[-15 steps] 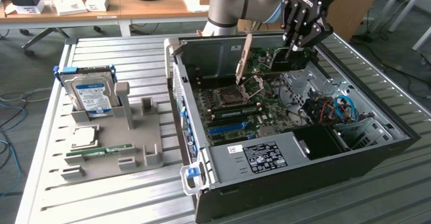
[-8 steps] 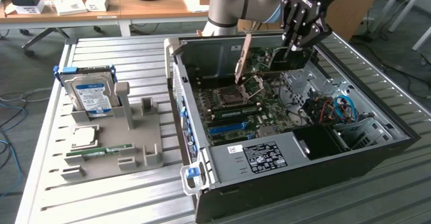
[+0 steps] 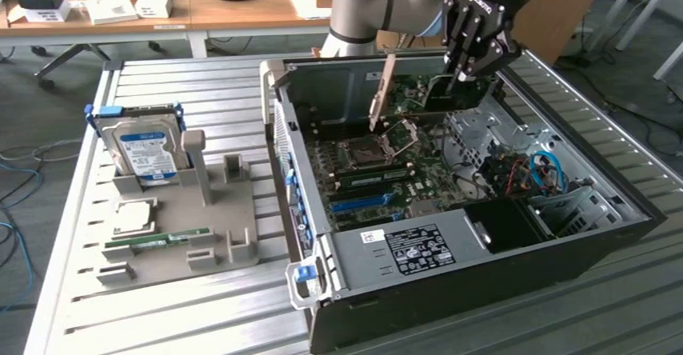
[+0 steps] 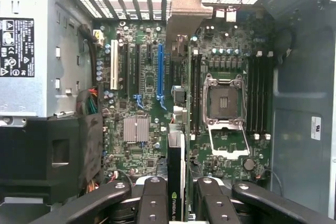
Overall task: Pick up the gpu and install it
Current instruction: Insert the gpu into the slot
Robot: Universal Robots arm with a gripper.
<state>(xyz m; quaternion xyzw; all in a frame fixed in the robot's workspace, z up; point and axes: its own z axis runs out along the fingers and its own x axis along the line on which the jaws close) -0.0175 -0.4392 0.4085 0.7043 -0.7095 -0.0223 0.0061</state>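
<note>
A slatted metal worktop (image 3: 192,75) carries an open computer case (image 3: 481,275) that lies on its side and runs from the middle to the edge on the exterior view's right. The arm (image 3: 395,3) reaches in over the far edge. The motherboard (image 3: 385,171) (image 4: 142,98) lies flat on the case floor.

A grey holder (image 3: 213,211) sits near the worktop's edge on the exterior view's left, well apart from the arm. In it a hard drive (image 3: 144,147) with a blue label stands upright at the far end. A green RAM stick (image 3: 160,241) lies toward the near end.

The gpu (image 3: 421,103) (image 4: 176,161) is inside the case, at its far end, standing on edge over the motherboard. Its metal bracket (image 3: 379,91) (image 4: 186,14) points toward the case's back wall. In the wrist view the card runs edge-on between the long blue slot (image 4: 159,72) and the CPU socket (image 4: 223,100). Whether its lower edge touches the board cannot be told.

The claw (image 3: 461,79) (image 4: 177,192) is clamped on the gpu's top edge, a black finger (image 4: 152,203) on each face of the card.
</note>
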